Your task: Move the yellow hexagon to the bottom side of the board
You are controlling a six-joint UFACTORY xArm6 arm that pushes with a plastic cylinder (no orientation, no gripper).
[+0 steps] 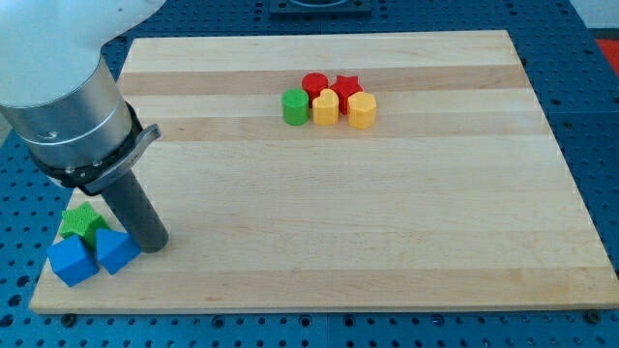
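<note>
1. A pale wooden board [329,242] lies on a blue perforated bench [600,116], filling most of the view.
2. A silver robot arm [68,106] enters from the view's top left and ends in a dark rod; there is no gripper on it, so nothing spreads, presses together or pinches.
3. My tip [152,247] rests on the board near its bottom left corner.
4. 3 blocks cluster at that corner: a green star-like block [81,223], a blue cube [72,260] and a blue triangular block [114,249]. The tip is just to the right of the blue triangular block, seemingly touching it.
5. The yellow hexagon [362,110] sits near the view's top, right of centre, well apart from the tip.
6. It is the right end of a tight group of 5. Just to its left is a second yellow block [326,106], rounded with a pointed top, then a green cylinder [295,106].
7. Behind these, toward the top edge, are a red cylinder [314,84] and a red star [346,88], touching their neighbours.
</note>
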